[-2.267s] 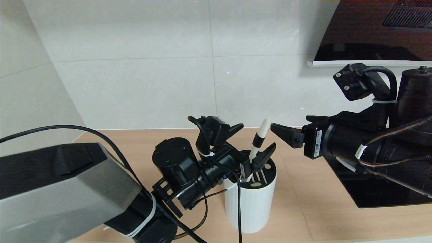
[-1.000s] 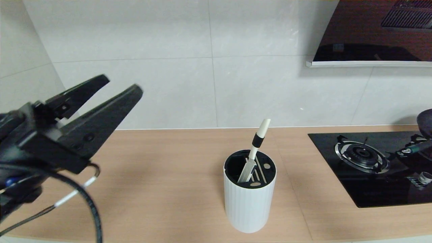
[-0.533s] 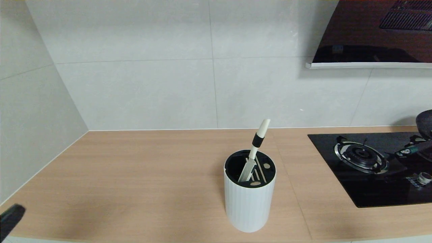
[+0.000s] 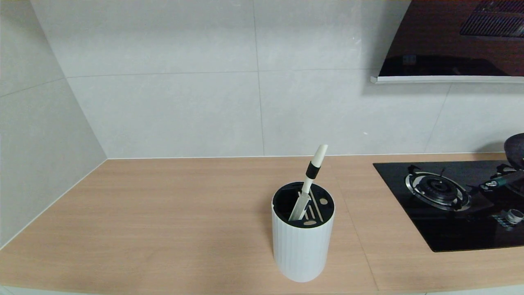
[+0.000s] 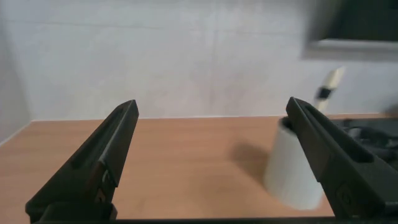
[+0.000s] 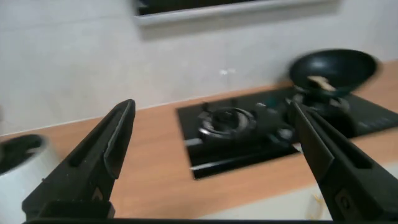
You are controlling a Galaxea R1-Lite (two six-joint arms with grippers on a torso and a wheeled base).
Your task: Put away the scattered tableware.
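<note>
The knife (image 4: 313, 170) leans handle-up in the white holder (image 4: 303, 246), blade down a slot, so it looks stowed. The holder stands on the tabletop (image 4: 163, 205), ahead of the left tool (image 5: 211, 104) and well apart. That tool and the right tool (image 6: 211, 104) gape wide, released and empty.

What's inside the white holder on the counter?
One knife, cream handle with a black band, leaning with its blade in a slot of the black insert. The other slots look empty. The blade's lower part and the bottom of the dark open compartment are hidden.
</note>
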